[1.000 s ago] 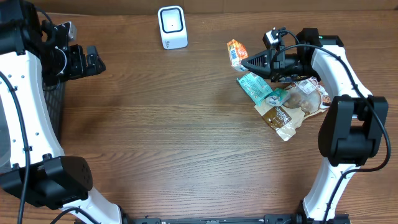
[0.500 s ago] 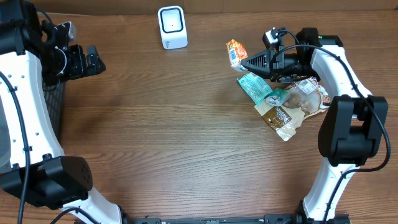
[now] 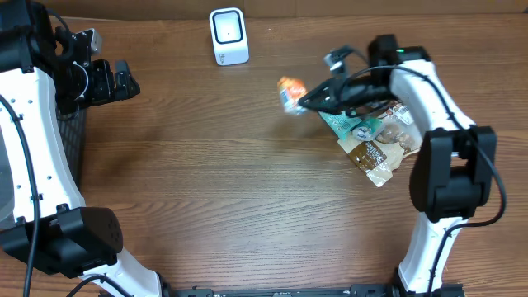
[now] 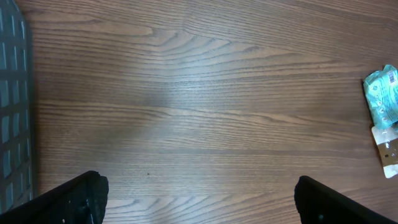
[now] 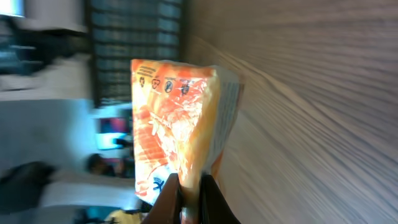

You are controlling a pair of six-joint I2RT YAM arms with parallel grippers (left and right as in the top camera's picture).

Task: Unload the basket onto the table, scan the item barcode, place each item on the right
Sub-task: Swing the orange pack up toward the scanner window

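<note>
The orange snack packet is held over the wooden table, pinched at one edge by the right gripper, whose jaws are clamped tight on it. It is placed between the white scanner and the heap of other packets, well apart from the scanner. From overhead the packet is blurred, its print cannot be read, and the gripper's tips are hard to separate from the dark cabling around them. In the right wrist view only the ends of the two fingers are seen at the bottom edge, closed on the packet's seam. The orange face is shown far more sharply there, yet its lower corner is cut off, a barcode cannot be made out, and the background is smeared. The left gripper is seen near the table's left edge, jaws spread wide with nothing between them; its wrist view catches only the dark fingertips in the bottom corners. In that view a teal packet is clipped by the right edge and a gridded basket by the left.
</note>
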